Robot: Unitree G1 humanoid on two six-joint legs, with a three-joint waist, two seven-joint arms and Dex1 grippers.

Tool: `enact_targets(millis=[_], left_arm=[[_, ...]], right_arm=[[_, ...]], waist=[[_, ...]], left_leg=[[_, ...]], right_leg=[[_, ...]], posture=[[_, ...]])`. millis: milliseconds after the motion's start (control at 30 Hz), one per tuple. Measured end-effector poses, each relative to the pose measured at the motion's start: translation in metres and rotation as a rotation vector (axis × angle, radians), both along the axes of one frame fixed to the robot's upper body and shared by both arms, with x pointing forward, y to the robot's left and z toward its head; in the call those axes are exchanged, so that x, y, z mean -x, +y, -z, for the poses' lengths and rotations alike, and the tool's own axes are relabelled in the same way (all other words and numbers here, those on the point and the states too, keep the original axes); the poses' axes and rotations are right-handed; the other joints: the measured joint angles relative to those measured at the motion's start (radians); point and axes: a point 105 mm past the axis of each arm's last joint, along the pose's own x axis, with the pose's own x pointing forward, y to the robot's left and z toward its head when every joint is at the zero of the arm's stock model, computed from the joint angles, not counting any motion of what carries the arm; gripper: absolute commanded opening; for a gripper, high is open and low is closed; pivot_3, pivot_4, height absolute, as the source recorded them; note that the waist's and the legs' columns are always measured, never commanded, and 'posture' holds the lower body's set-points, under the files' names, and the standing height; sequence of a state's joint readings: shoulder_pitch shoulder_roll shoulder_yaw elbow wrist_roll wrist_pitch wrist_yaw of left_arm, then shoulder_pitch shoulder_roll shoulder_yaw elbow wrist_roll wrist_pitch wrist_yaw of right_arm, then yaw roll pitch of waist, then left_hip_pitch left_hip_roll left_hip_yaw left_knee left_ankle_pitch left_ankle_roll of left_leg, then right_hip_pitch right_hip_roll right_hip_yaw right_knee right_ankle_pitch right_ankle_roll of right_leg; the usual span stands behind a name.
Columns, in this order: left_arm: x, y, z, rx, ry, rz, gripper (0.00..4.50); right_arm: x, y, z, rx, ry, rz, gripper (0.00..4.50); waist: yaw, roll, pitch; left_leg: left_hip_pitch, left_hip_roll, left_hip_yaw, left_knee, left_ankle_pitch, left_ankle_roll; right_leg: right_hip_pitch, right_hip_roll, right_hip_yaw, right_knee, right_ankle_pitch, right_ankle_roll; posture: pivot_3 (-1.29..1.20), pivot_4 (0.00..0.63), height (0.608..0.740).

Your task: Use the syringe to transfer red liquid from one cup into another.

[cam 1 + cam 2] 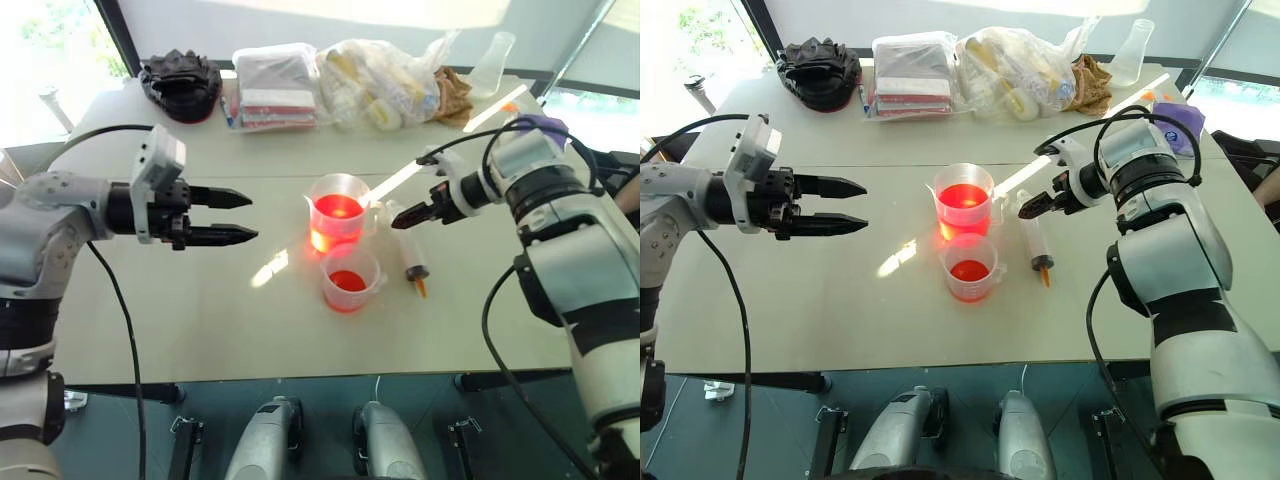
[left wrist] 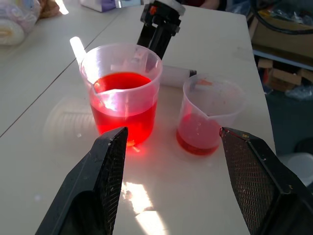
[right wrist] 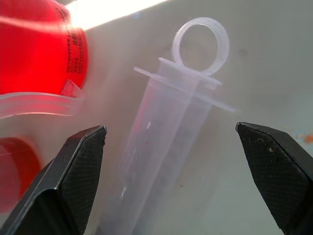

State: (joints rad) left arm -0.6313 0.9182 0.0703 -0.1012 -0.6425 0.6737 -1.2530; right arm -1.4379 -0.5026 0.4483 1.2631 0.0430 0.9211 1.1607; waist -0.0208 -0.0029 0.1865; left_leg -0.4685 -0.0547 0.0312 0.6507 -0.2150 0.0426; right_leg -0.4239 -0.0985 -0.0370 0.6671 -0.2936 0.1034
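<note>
On the pale table (image 1: 200, 300), just to the right of the two cups, the syringe (image 1: 1034, 240) is lying flat and untouched, its ring-ended plunger pointing away from me and its orange tip toward me. I am hovering my right gripper (image 1: 412, 217) right above its plunger end, both black fingers spread about as wide as they go and holding nothing; through my wrist camera I am seeing the barrel sitting between my two pads (image 3: 78, 161), with the flange and ring beyond.

I am judging the syringe to be light, stiff and hollow: thin clear plastic, smooth and round, so it is likely to roll or squirt sideways if I am pinching off centre. The barrel just below the flange is looking like the best place to take hold, since the flange would be stopping it from slipping through my fingers. The ring and plunger I am leaving alone for now, because squeezing there would be moving the plunger rather than lifting the body.

Beside it the taller beaker (image 1: 338, 210) is standing upright, roughly half full of red liquid (image 2: 124, 105), and the shorter cup (image 1: 350, 277) is standing just in front of it with a shallow red layer. Both are looking light and easy to tip, so I am wanting to keep my fingers clear of them.

My left gripper (image 1: 222, 215) is hanging level, well to the left of the cups, pointing at them, wide open and empty.
</note>
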Motion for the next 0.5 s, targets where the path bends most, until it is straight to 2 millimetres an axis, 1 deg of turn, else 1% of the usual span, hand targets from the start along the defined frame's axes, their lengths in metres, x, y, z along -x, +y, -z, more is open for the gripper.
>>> enact_targets(millis=[67, 133, 167, 233, 267, 300, 367, 400, 433, 500], left_arm=[[0.001, 0.003, 0.008, 0.002, 0.016, -0.029, 3.15], [0.002, 0.006, 0.015, 0.001, 0.027, -0.051, 3.15], [0.002, 0.006, 0.017, 0.000, 0.030, -0.058, 3.15], [0.002, 0.007, 0.018, 0.003, 0.023, -0.071, 3.15], [0.002, 0.006, 0.019, 0.007, 0.022, -0.076, 3.15], [0.001, 0.006, 0.019, 0.013, 0.019, -0.081, 3.15], [0.001, 0.005, 0.020, 0.019, 0.014, -0.088, 3.15], [0.001, 0.004, 0.020, 0.021, 0.010, -0.088, 3.15], [0.000, 0.003, 0.019, 0.022, 0.007, -0.089, 3.15], [0.000, 0.003, 0.019, 0.022, -0.004, -0.090, 3.15]], right_arm=[[-0.001, 0.009, 0.009, 0.021, 0.011, -0.013, 4.44], [-0.001, 0.011, 0.012, 0.044, 0.014, -0.020, 4.44], [-0.001, 0.011, 0.012, 0.053, 0.015, -0.022, 4.22], [-0.002, 0.010, 0.015, 0.078, 0.012, -0.022, 3.61], [-0.002, 0.010, 0.016, 0.086, 0.010, -0.022, 3.13], [-0.002, 0.010, 0.018, 0.080, 0.011, -0.017, 2.47], [0.000, 0.019, 0.021, 0.036, 0.031, -0.018, 1.70], [0.000, 0.021, 0.022, 0.032, 0.033, -0.017, 1.51], [0.000, 0.021, 0.023, 0.024, 0.035, -0.004, 1.49], [-0.001, 0.020, 0.024, 0.005, 0.038, 0.026, 1.49]], waist=[[0.000, 0.000, 0.000], [0.000, -0.001, -0.001], [0.000, -0.001, -0.001], [0.000, -0.001, -0.001], [0.001, -0.001, -0.001], [0.001, -0.001, -0.001], [0.000, -0.001, -0.001], [0.000, -0.002, -0.001], [-0.001, -0.002, -0.001], [0.000, -0.002, -0.001]], left_leg=[[0.003, 0.001, 0.000, 0.000, 0.001, -0.001], [0.007, 0.002, 0.000, -0.001, 0.001, -0.001], [0.008, 0.002, 0.000, -0.001, 0.001, -0.002], [0.009, 0.002, -0.001, -0.001, 0.001, -0.002], [0.010, 0.002, -0.001, -0.001, 0.001, -0.002], [0.012, 0.002, -0.001, -0.001, 0.001, -0.003], [0.017, 0.002, -0.001, -0.002, 0.001, -0.003], [0.021, 0.002, -0.001, -0.003, 0.001, -0.003], [0.024, 0.002, -0.001, -0.004, 0.000, -0.003], [0.025, 0.002, -0.001, -0.004, 0.000, -0.004]], right_leg=[[0.003, 0.000, 0.000, 0.001, 0.000, 0.000], [0.007, 0.000, 0.000, 0.001, 0.000, 0.000], [0.008, 0.000, 0.000, 0.001, 0.000, 0.000], [0.009, 0.001, 0.000, 0.001, 0.000, 0.000], [0.010, 0.001, 0.000, 0.001, 0.000, 0.000], [0.011, 0.001, 0.000, 0.001, 0.000, 0.000], [0.016, 0.000, 0.000, 0.000, 0.000, 0.000], [0.019, 0.000, 0.001, -0.001, 0.000, 0.000], [0.021, 0.000, 0.001, -0.001, 0.000, 0.000], [0.022, 0.000, 0.001, -0.001, 0.000, 0.000]], posture=[[0.00, 0.150, 0.740], [0.00, 0.150, 0.740], [0.00, 0.150, 0.740], [0.00, 0.150, 0.740], [0.00, 0.150, 0.740], [0.00, 0.150, 0.740], [0.00, 0.150, 0.740], [0.00, 0.150, 0.740], [0.00, 0.150, 0.740], [0.00, 0.150, 0.740]])
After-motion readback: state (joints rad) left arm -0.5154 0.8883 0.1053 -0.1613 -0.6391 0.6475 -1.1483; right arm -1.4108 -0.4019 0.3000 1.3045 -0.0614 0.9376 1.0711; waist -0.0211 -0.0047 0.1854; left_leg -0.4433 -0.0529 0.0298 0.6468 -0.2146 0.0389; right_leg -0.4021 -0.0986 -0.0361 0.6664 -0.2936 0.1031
